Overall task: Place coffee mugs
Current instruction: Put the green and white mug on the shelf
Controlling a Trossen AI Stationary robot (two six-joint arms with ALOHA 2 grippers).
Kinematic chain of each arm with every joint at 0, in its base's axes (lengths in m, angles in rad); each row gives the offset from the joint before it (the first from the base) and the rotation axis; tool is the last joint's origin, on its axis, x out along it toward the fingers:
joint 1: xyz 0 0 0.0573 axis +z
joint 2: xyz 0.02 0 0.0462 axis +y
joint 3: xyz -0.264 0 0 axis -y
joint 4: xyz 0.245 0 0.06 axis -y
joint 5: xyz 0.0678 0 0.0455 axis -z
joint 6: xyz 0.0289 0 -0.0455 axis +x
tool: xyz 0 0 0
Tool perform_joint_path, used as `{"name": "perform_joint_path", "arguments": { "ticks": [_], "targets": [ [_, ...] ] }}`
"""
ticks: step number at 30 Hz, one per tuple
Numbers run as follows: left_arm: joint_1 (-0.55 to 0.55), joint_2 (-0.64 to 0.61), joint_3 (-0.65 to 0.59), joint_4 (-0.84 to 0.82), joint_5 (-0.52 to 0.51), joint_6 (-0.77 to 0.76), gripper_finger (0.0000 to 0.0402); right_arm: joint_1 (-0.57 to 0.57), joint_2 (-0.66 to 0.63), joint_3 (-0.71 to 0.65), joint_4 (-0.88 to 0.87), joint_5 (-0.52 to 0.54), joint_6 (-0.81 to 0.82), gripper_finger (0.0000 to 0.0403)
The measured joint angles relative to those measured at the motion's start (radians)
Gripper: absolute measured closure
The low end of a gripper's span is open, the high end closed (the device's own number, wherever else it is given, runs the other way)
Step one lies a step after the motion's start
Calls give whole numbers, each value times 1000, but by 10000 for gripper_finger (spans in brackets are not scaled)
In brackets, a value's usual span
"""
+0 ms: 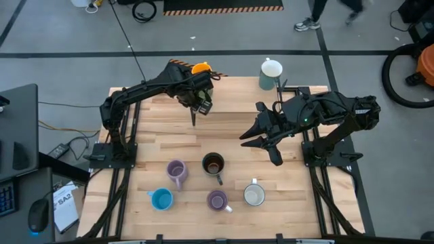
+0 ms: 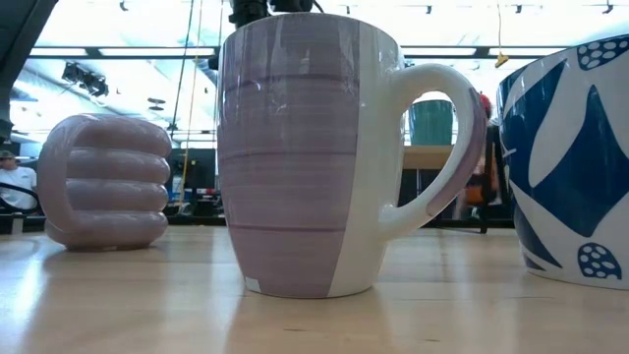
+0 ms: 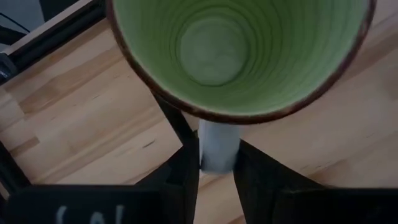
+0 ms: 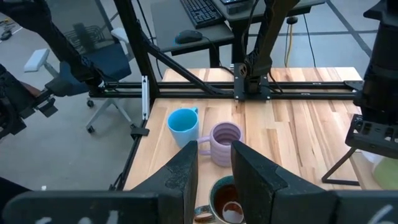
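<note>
In the left wrist view a green mug (image 3: 214, 50) with a brown rim is seen from above, mouth up. My left gripper (image 3: 217, 160) is shut on its pale handle. In the high view that gripper (image 1: 199, 103) hangs over the table's far middle and hides the mug. My right gripper (image 1: 247, 138) hovers open over the middle right, holding nothing. Standing on the near half are a ribbed lilac mug (image 1: 176, 171), a dark mug (image 1: 213, 164), a blue mug (image 1: 161, 198), a second lilac mug (image 1: 217, 200) and a white mug (image 1: 253, 195). My left gripper pinches the green mug's pale handle (image 3: 219, 140) between its two fingers (image 3: 186, 169). The fingers come from above, pointing steeply down beside the mug's wall. The mug is upright with its mouth up. Whether its base is on the table, I cannot tell.
An orange mug (image 1: 201, 68) and a white-and-green mug (image 1: 271, 73) stand at the table's far edge. The low view is filled by the lilac mug (image 2: 295, 157), the ribbed one (image 2: 103, 182) and a blue-patterned mug (image 2: 570, 157). Bare wood lies in the table's middle (image 1: 163, 135).
</note>
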Motion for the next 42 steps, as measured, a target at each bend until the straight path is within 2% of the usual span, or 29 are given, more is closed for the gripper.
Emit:
{"name": "perform_joint_path", "arguments": {
  "ticks": [14, 31, 42],
  "targets": [
    [0, -2, 11, 48, -2, 1, 301, 0, 0, 0, 0, 0, -4, 301],
    [-7, -3, 15, 118, 91, -1, 301, 0, 0, 0, 0, 0, -8, 301],
    [-7, -4, 16, 102, 50, -20, 317, 0, 0, 0, 0, 0, -12, 301]
  ]
}}
